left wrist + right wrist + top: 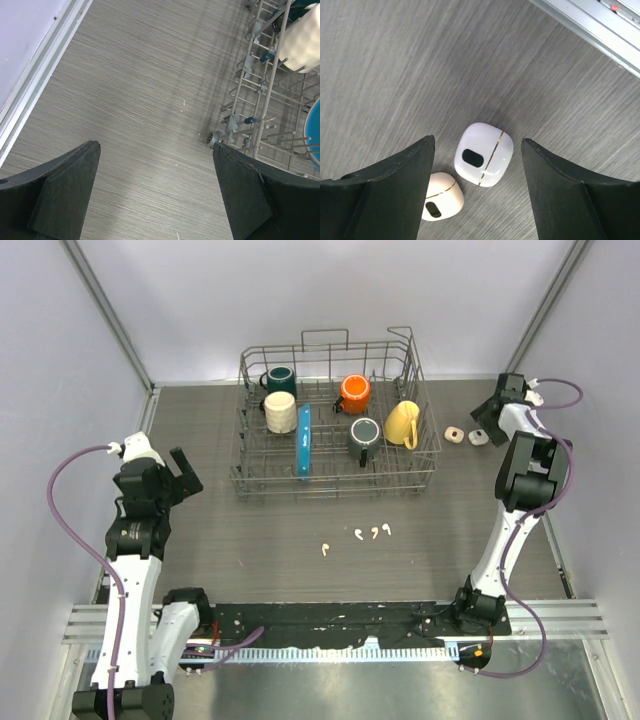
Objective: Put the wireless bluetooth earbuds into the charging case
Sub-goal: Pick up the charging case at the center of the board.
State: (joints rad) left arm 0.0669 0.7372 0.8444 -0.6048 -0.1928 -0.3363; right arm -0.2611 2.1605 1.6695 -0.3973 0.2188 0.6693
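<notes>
Hovering over two charging cases (484, 154) by table's (250, 540) right edge, right gripper (477, 141) part-open, empty, arm stretched rearward. Four white earbuds (374, 532) lie loose near front-centre. Near left edge beside rack (250, 100), left gripper (155, 145) gapes wide, empty.

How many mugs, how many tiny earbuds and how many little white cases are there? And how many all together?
mugs: 5
earbuds: 4
cases: 2
Total: 11
</notes>
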